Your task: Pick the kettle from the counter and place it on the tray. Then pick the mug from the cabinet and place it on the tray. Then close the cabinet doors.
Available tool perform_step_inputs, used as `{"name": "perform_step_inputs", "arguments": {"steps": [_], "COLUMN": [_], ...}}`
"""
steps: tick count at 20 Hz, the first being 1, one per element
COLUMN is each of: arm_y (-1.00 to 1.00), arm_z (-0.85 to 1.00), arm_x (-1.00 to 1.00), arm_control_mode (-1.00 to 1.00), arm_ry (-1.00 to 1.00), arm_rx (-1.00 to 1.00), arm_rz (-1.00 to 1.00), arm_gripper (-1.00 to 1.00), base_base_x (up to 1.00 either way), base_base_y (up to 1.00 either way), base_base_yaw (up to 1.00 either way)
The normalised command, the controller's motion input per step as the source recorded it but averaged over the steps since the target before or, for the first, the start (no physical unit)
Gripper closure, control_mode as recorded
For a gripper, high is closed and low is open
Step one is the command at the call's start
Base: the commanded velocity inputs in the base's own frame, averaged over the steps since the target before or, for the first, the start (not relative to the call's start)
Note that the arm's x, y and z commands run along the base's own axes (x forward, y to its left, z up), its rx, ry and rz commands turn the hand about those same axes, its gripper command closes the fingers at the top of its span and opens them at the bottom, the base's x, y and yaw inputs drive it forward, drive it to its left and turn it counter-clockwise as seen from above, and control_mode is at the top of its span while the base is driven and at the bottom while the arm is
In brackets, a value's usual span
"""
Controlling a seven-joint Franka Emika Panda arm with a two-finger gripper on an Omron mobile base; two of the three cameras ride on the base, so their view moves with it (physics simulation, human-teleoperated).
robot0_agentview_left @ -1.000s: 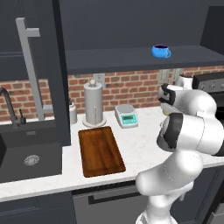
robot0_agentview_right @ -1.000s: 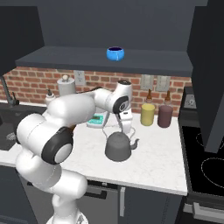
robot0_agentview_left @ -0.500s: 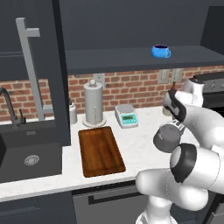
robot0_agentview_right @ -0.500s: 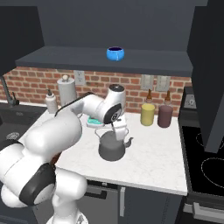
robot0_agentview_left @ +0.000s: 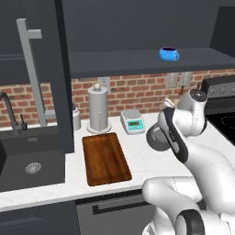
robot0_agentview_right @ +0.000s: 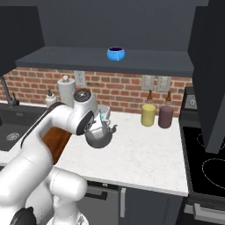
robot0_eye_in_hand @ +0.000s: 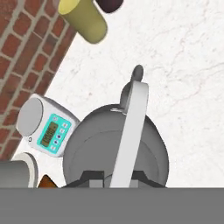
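At far left, the open cabinet door (robot0_agentview_left: 57, 73) shows its grey bar handle, with the sink (robot0_agentview_left: 32, 160) below. The tray (robot0_agentview_left: 105, 158) lies bare on the counter (robot0_agentview_right: 145, 154) beside the paper-towel roll (robot0_agentview_left: 98, 110). A small scale (robot0_eye_in_hand: 46, 127) has a teal display whose digits are too blurred to read. The gripper (robot0_eye_in_hand: 114, 177) is pinched on the handle of the kettle (robot0_agentview_right: 99, 137), which hangs above the counter right of the tray. The mug (robot0_agentview_left: 169, 53) sits on the cabinet shelf (robot0_agentview_right: 145, 61).
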Motion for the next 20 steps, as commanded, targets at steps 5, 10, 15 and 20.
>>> {"name": "perform_step_inputs", "arguments": {"steps": [5,10,15,20], "arm_y": [1.0,1.0,1.0,0.84], "arm_z": [0.34,0.17,0.03,0.0], "arm_x": [0.0,0.17,0.36,0.49], "arm_control_mode": [-1.0,-1.0,-1.0,-1.0], "arm_ry": [-0.09,0.0,0.01,0.09], "arm_rx": [-0.03,-0.01,0.0,0.0], "arm_rz": [-0.01,-0.02,-0.02,-0.01], "arm_gripper": [1.0,1.0,1.0,1.0], "base_base_x": [0.0,0.0,0.0,0.0], "base_base_y": [0.0,0.0,0.0,0.0], "base_base_yaw": [0.0,0.0,0.0,0.0]}}
